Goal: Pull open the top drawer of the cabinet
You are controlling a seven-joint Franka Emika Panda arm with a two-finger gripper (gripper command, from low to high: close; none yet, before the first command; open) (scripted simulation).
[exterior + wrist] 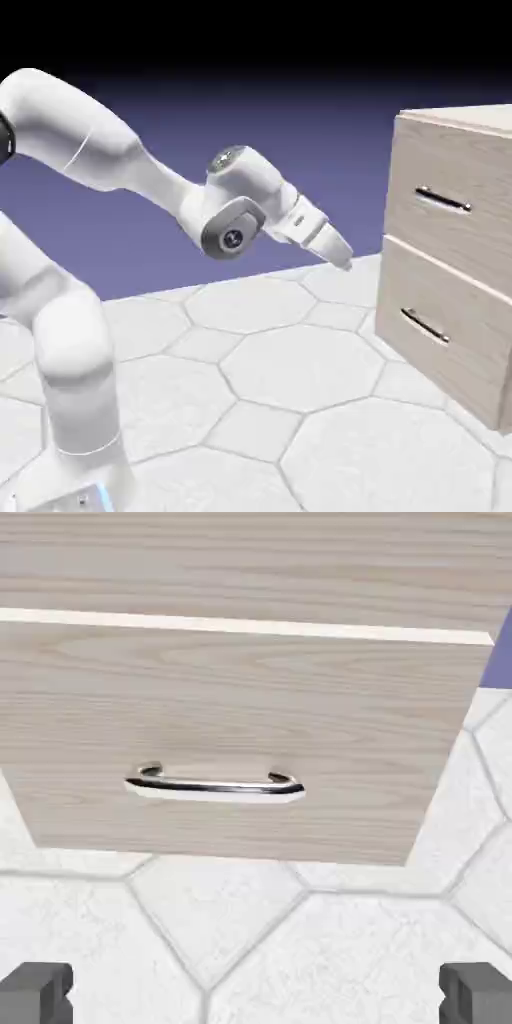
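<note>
The top drawer (440,200) sat shut, its bar handle (443,200) untouched; the gripper (340,255), jaws wide and empty, hung well apart, so approaching seemed next.

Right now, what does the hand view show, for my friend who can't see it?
A pale wood drawer front with a shiny bar handle fills most of the picture. Below it is white tiled floor, and the open pincer's two grey tips sit far apart at the bottom corners.
</note>
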